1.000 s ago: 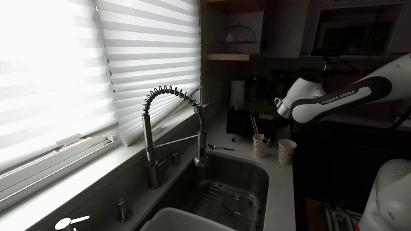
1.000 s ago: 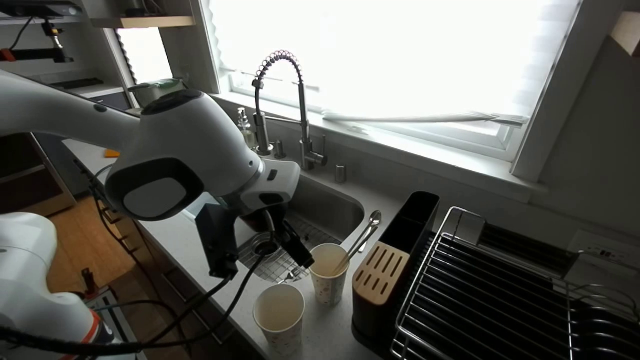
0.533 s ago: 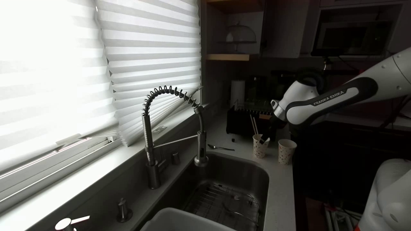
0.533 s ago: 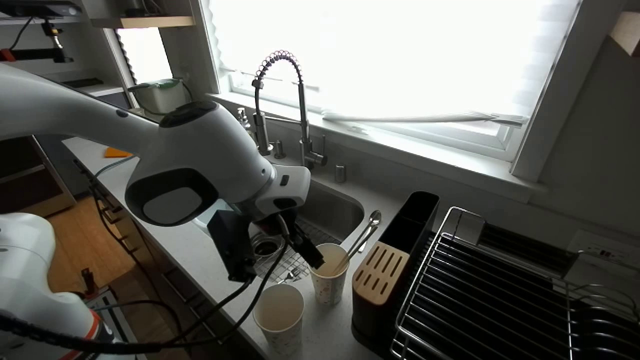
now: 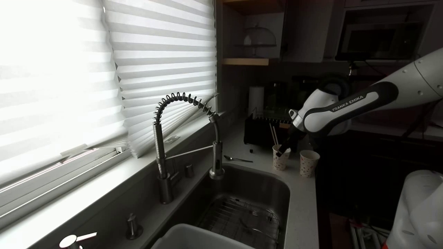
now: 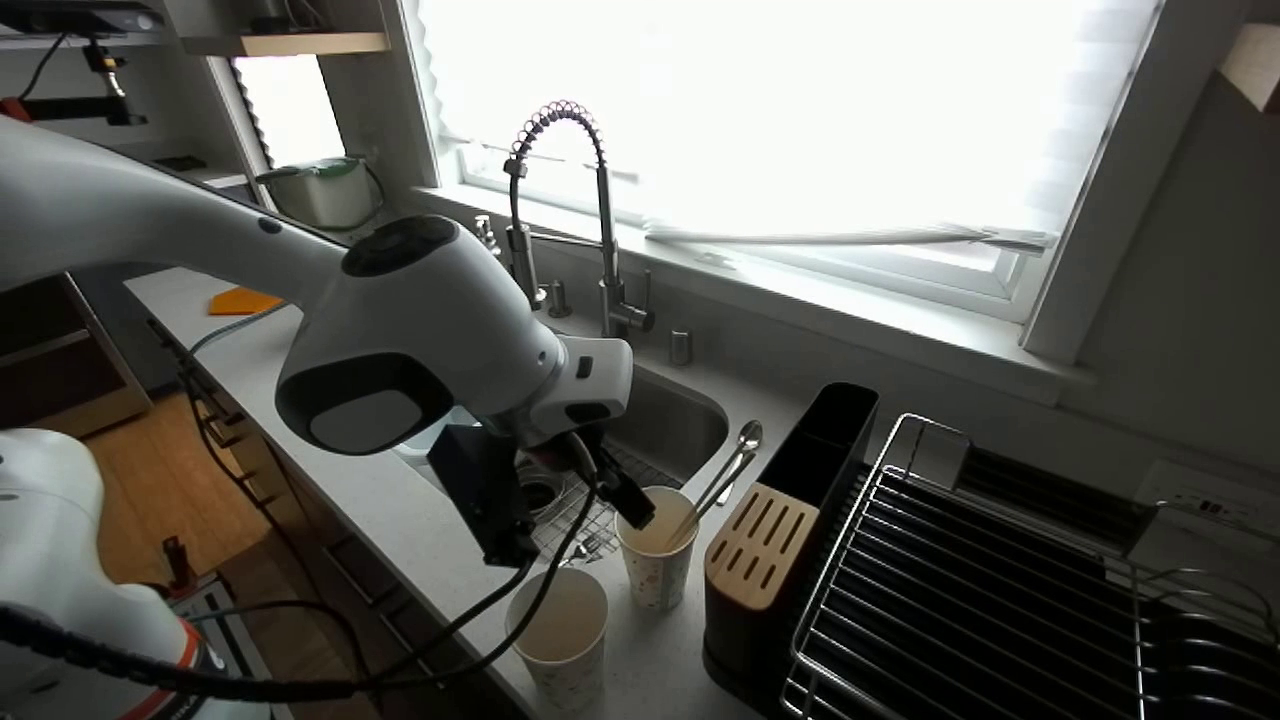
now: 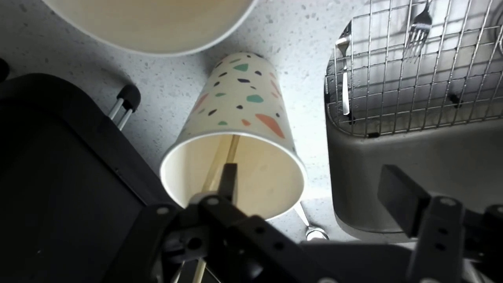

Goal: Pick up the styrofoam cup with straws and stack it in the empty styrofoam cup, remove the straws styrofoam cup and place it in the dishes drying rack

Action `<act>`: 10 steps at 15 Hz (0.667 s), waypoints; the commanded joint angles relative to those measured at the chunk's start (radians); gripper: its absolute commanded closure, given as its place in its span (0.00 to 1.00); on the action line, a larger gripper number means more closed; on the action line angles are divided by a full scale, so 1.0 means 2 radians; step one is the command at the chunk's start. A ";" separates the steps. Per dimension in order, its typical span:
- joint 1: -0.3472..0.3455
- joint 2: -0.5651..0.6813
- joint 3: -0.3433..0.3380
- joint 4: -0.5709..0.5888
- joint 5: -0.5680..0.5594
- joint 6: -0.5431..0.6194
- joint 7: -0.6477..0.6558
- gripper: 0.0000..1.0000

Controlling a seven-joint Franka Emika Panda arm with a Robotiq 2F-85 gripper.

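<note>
The paper-like cup with straws stands upright on the counter in both exterior views. It is white with coloured flecks in the wrist view. Two thin straws lean out of it. The empty cup stands beside it, also seen in an exterior view and at the top of the wrist view. My gripper is open. One finger overlaps the straw cup's mouth; its depth there cannot be told. The other finger is out on the sink side. The drying rack is at the right.
A black utensil holder with a wooden slotted top stands close beside the straw cup. The sink with a wire grid and forks is on the other side. A spoon lies on the counter. A spring faucet rises over the sink.
My gripper has moved toward the straw cup, and its finger now overlaps more of the cup's mouth. The empty cup has not moved.
</note>
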 commanded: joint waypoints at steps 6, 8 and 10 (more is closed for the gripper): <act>0.033 0.034 -0.038 0.021 0.055 0.006 -0.051 0.70; 0.031 0.042 -0.039 0.024 0.056 0.009 -0.050 0.77; 0.029 0.049 -0.038 0.026 0.058 0.009 -0.050 0.86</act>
